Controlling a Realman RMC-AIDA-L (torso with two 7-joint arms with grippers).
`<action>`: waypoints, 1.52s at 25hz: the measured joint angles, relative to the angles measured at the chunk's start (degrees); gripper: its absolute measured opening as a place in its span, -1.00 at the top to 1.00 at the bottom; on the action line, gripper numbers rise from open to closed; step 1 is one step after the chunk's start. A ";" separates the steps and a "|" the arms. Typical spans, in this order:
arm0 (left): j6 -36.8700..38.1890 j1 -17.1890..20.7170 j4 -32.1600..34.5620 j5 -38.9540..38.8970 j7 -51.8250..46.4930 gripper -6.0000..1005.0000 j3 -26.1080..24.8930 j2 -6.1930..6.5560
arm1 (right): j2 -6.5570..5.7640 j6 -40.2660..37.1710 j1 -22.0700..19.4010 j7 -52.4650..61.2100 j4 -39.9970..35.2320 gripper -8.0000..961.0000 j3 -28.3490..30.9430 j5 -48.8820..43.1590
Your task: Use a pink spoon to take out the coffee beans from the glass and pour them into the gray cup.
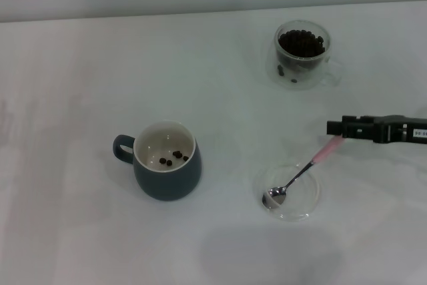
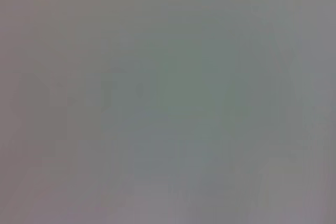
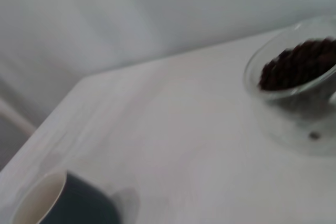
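Where the right gripper [image 1: 335,129] met the pink spoon [image 1: 301,173], its fingers were at the handle's far end, whether gripping or not could not be told, the bowl resting low in a shallow clear dish [image 1: 303,206]. Far right stood the glass [image 1: 301,54] of coffee beans [image 1: 301,42]; left, the gray cup [image 1: 167,161] held a few, suggesting scooping was underway.

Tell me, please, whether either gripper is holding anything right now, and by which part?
The right gripper meets the pink spoon at the tip of its pink handle; whether it grips cannot be told. The spoon's bowl rests in the glass dish. No left gripper is visible.
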 joint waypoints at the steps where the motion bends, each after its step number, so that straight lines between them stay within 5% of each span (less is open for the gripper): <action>1: 0.00 0.01 0.00 0.00 0.00 -0.53 0.00 0.00 | -0.01 0.00 -0.15 -0.15 -0.02 -0.29 1.10 -0.04; 4: 0.00 0.09 0.00 0.00 0.00 -0.53 0.00 0.00 | -0.16 -0.04 -0.60 -0.56 -0.09 -0.55 4.09 -0.08; 8: -0.04 0.09 0.00 0.00 0.00 -0.53 0.00 0.00 | -0.11 -0.37 -1.35 -1.84 -0.18 -0.54 8.76 -0.08; 12: -0.33 0.03 0.00 0.00 0.00 -0.53 0.00 0.00 | 1.33 -2.47 -2.15 -6.19 -0.22 -0.54 15.89 0.20; 17: -0.68 -0.04 0.06 -0.02 0.00 -0.53 0.00 0.00 | 8.08 -7.82 -3.03 -24.05 -0.55 -0.54 34.94 2.18; 19: -0.69 -0.23 0.24 -0.16 0.00 -0.53 0.00 0.00 | 9.58 -8.42 -2.60 -35.69 3.46 -0.53 43.27 6.04; 22: -0.71 -0.41 0.53 -1.24 0.00 -0.53 0.00 -0.01 | 9.60 -7.74 -1.65 -55.17 11.19 -0.53 48.54 12.65; 27: -0.71 -0.68 0.71 -2.21 0.00 -0.53 0.00 -0.07 | 9.76 -8.53 -0.01 -78.92 17.53 -0.53 49.36 20.71; 38: -0.89 -0.99 0.57 -4.18 -1.15 -0.53 0.00 0.05 | 9.76 -15.41 3.55 -79.80 17.42 -0.52 49.49 24.67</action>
